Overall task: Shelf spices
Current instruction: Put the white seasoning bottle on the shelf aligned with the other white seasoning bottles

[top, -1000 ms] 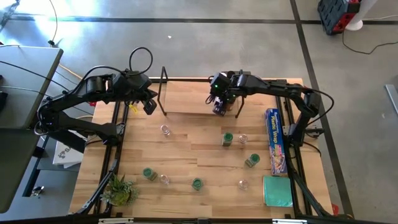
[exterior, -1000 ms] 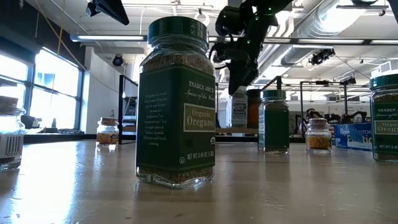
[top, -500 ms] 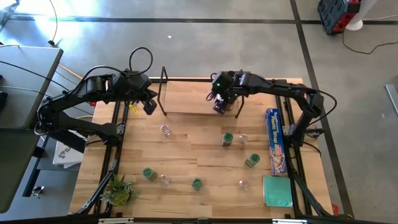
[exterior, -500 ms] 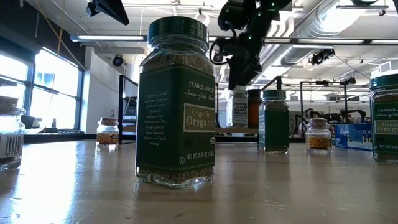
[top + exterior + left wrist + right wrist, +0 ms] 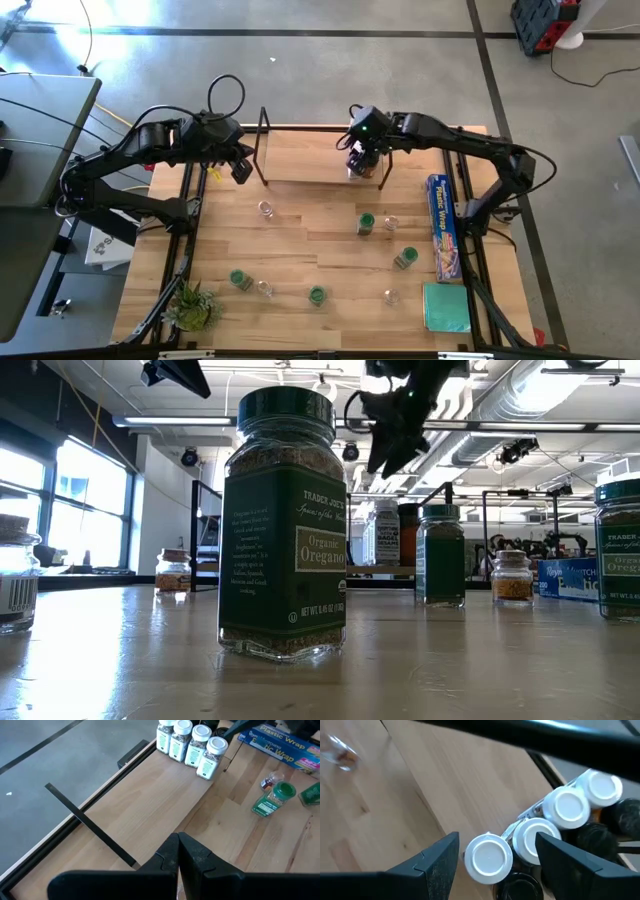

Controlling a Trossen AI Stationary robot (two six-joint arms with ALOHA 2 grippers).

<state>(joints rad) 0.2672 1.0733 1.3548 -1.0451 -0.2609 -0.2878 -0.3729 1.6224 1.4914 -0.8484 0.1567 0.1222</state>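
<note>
The shelf (image 5: 300,160) is a pale board with black wire end frames, standing at the table's far edge. Several white-lidded and dark-lidded spice jars (image 5: 567,807) stand in a cluster on its right end (image 5: 192,742). My right gripper (image 5: 496,839) hovers open above them (image 5: 361,157), its fingers on either side of one white-lidded jar (image 5: 488,856) without touching it. My left gripper (image 5: 177,842) is shut and empty, held off the shelf's left end (image 5: 241,170). More jars with green lids (image 5: 366,222) and clear lids (image 5: 266,209) stand on the table.
A blue plastic-wrap box (image 5: 443,225) lies along the table's right side, with a green pad (image 5: 445,306) near it. A spiky plant (image 5: 193,305) sits at the near left corner. An oregano jar (image 5: 283,525) fills the low view. The shelf board's left and middle are bare.
My right gripper has risen off the jar cluster on the shelf's right end and shifted slightly toward the table's far right. The white-lidded jar under it stays standing on the board.
</note>
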